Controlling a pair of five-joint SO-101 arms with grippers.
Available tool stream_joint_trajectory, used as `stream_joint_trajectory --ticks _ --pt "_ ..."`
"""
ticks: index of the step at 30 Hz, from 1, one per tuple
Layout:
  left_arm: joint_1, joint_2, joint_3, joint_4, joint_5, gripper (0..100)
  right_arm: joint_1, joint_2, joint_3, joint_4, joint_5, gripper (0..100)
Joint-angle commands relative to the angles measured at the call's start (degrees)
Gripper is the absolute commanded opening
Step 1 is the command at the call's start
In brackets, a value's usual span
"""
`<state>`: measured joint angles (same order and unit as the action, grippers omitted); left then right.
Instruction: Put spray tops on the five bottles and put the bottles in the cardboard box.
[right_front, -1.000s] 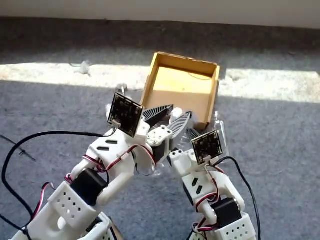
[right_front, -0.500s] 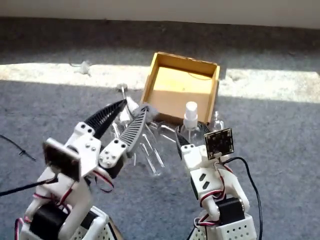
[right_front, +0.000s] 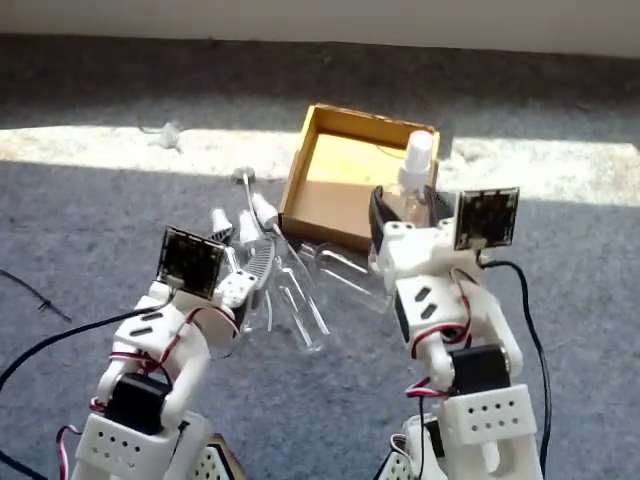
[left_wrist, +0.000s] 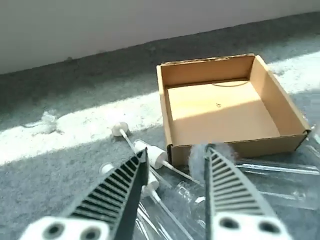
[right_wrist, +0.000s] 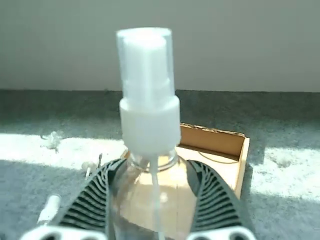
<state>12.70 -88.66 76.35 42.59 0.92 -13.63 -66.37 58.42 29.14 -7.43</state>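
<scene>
Right gripper (right_front: 405, 212) fingers clamped on 1 clear plastic bottle with white spray top (right_wrist: 148, 115), upright, over near-right corner of open brown cardboard box (right_front: 365, 122). Risk: released here it clips the wall and tips out, and smooth plastic may slip. Left gripper (left_wrist: 175, 152) near-left, fingers part open, empty, above loose clear bottles (right_front: 300, 300). Loose white spray tops (right_front: 262, 210) just beyond crowd the box's left side.

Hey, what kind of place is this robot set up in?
Most likely an indoor room, with the work done on grey carpet rather than a bench. A pale wall meets the carpet behind the cardboard box, and a band of sunlight falls across the carpet, suggesting a window nearby.
</scene>
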Motion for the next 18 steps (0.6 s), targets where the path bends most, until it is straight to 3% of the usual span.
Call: stream_joint_trajectory --ticks 1,9,18 --pt "6.64 -0.48 -0.48 0.62 -2.73 26 -2.51 6.99 -13.05 -1.36 -5.36 0.3" --pt "13.76 -0.75 -1.19 0.53 -2.81 27 -16.13 7.25 -10.33 -1.19 -5.54 0.3" --pt "12.26 -0.66 -1.19 0.26 -2.55 26 -17.98 7.25 -7.69 -1.1 -5.54 0.3"
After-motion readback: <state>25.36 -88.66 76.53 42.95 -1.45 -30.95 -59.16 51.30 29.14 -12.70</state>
